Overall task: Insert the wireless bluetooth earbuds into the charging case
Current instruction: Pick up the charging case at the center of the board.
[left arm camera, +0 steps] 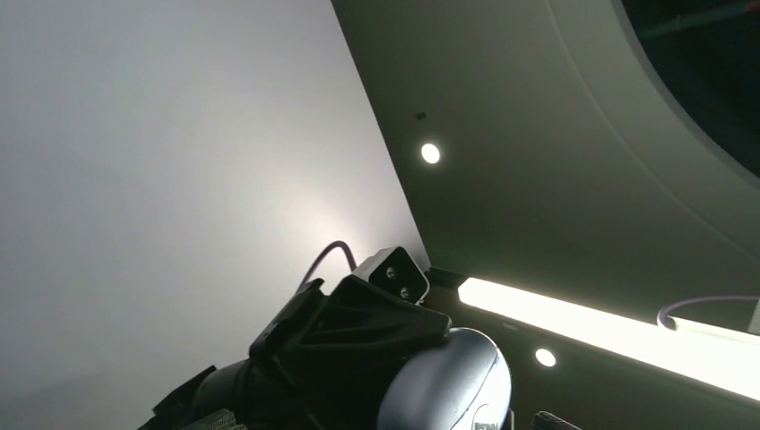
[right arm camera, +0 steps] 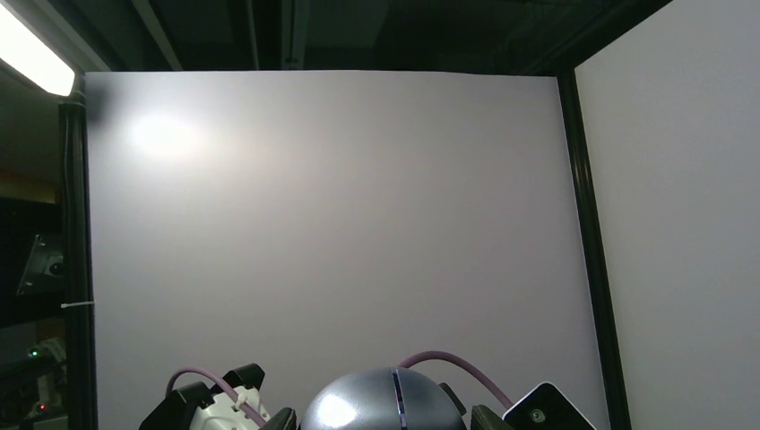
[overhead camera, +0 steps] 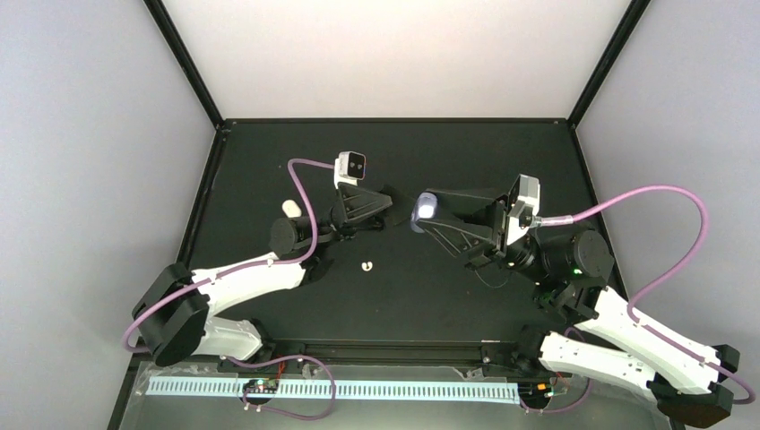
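Observation:
My right gripper [overhead camera: 421, 215] is shut on the rounded silver-lilac charging case [overhead camera: 424, 213] and holds it closed above the mat's middle. The case also shows in the right wrist view [right arm camera: 394, 405], with a seam down its middle, and in the left wrist view [left arm camera: 448, 385]. My left gripper [overhead camera: 387, 204] points right, just left of the case and a small gap from it. Its jaws are too dark to read. One tiny white curled earbud [overhead camera: 365, 266] lies on the black mat [overhead camera: 430, 296], nearer me than both grippers. No other earbuds show.
A small white oval object [overhead camera: 289, 207] lies on the mat to the left, behind the left arm's wrist. Black frame posts and pale walls enclose the mat. Both wrist cameras point upward at the walls and ceiling lights.

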Available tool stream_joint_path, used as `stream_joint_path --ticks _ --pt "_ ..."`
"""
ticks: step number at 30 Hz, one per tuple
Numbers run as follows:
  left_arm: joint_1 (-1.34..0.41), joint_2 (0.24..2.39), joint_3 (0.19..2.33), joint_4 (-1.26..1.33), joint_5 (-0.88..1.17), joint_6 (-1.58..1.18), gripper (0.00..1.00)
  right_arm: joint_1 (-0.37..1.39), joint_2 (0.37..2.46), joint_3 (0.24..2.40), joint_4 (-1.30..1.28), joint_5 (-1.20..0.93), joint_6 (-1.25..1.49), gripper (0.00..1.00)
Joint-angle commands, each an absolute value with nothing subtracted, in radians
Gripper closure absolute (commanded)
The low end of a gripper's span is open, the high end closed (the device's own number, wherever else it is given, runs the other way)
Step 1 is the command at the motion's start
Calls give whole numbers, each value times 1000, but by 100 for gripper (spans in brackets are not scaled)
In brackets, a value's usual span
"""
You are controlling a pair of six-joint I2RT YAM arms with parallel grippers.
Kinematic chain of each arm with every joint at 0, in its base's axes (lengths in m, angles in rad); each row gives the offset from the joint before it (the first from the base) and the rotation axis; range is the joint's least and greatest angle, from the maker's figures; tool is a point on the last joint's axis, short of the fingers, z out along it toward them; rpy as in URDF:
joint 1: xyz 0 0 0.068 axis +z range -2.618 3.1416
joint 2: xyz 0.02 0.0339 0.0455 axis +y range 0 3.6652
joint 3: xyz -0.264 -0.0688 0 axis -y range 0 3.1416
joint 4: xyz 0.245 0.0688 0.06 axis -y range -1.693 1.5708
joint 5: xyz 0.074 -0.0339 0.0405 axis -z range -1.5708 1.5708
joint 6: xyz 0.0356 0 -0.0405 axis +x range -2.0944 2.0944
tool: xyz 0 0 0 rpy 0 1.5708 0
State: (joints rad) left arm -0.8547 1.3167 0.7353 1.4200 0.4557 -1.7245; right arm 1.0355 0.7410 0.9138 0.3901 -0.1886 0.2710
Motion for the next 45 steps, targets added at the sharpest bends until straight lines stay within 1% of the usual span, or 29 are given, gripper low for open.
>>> stream_joint_path --ticks 1,9,20,25,31,41,45 --pt "-874 1331 794 1608 456 -1773 15 1031 746 895 486 -205 274 71" --pt "-909 1371 858 1630 479 -1797 22 1031 763 895 542 -223 283 71" --pt "-954 1374 868 1631 463 -1811 33 1031 768 880 575 -214 273 71" --pt "-963 1367 878 1631 456 -1810 40 1030 772 862 603 -204 281 72" --pt "-965 1364 880 1632 439 -1810 43 1031 782 855 621 -212 286 72" --pt "-968 1365 888 1632 434 -1810 52 1031 779 837 633 -191 282 72" --pt "-968 1364 885 1632 431 -1807 57 1031 783 832 635 -189 285 73"
